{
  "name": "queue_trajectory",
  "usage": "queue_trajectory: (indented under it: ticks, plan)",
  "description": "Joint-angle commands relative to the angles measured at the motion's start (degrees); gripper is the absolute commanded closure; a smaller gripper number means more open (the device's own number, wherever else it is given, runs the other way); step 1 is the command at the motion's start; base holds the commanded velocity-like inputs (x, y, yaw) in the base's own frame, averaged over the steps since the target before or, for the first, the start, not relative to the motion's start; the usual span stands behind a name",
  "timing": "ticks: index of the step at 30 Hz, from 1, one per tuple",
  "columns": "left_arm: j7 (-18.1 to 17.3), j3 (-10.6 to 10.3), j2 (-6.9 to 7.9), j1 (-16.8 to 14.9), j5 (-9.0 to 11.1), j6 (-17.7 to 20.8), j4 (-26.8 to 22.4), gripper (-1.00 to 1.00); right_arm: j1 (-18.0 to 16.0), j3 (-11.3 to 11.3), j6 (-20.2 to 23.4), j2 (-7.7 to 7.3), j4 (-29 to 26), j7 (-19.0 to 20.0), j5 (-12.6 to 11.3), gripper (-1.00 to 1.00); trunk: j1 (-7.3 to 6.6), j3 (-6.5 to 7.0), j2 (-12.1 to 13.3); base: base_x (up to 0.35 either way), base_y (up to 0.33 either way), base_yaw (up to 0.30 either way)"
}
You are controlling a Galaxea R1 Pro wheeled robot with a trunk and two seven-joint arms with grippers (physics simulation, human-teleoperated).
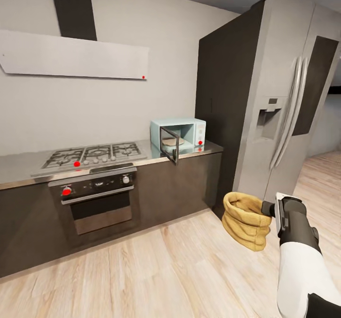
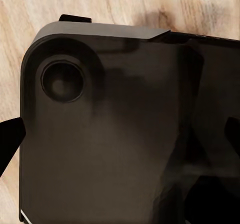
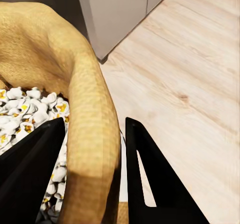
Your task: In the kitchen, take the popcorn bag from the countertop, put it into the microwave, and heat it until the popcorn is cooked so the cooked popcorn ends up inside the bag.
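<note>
The tan-yellow popcorn bag (image 1: 245,219) hangs above the wooden floor in front of the fridge, and my right gripper (image 1: 268,209) is shut on its rim. The right wrist view shows the two black fingers (image 3: 150,169) pinching the bag's rolled rim (image 3: 92,134), my gripper (image 3: 95,126) straddling it, with white and yellow popped kernels (image 3: 30,109) inside. The mint-blue microwave (image 1: 189,129) stands at the right end of the grey countertop (image 1: 23,167) with its dark glass door (image 1: 169,144) swung open. My left gripper (image 2: 120,144) is open over my own dark base.
A gas hob (image 1: 94,154) sits in the worktop above a built-in black oven (image 1: 97,199). A tall steel fridge (image 1: 284,100) stands right of the counter, and a range hood (image 1: 71,55) hangs on the wall. Light wooden floor (image 1: 166,266) lies between me and the cabinets.
</note>
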Motion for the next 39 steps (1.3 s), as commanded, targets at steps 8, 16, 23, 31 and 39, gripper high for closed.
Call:
queue_trajectory:
  ticks: [8,16,23,31,39]
  plan:
    - [-0.01,-0.24,-0.01,-0.03,0.49,0.71,0.02,-1.00,-0.05,-0.14,0.30,-0.44,-0.12,0.20,0.31,1.00,0.00,-0.06,-0.03,0.120,0.000,-0.001]
    - [-0.01,-0.25,-0.01,-0.04,0.42,1.46,0.02,-1.00,-0.07,-0.14,0.31,-0.45,-0.13,0.20,0.53,1.00,0.00,-0.06,-0.03,0.312,-0.062,0.000]
    - [0.50,-0.25,-0.01,-0.03,0.68,1.96,-0.07,-1.00,-0.05,-0.14,0.31,-0.53,-0.13,0.20,0.61,1.00,0.00,-0.06,-0.03,0.315,-0.094,0.000]
    - [0.52,-0.25,-0.05,-0.03,0.45,1.96,-0.07,-1.00,-0.04,-0.14,0.30,-0.54,-0.13,0.20,0.63,1.00,0.00,-0.06,-0.03,0.315,-0.095,0.000]
    - [0.52,-0.19,-0.09,-0.04,0.44,1.96,-0.07,-1.00,-0.06,-0.14,0.28,-0.54,-0.13,0.20,0.71,1.00,0.00,-0.06,-0.03,0.315,-0.096,0.000]
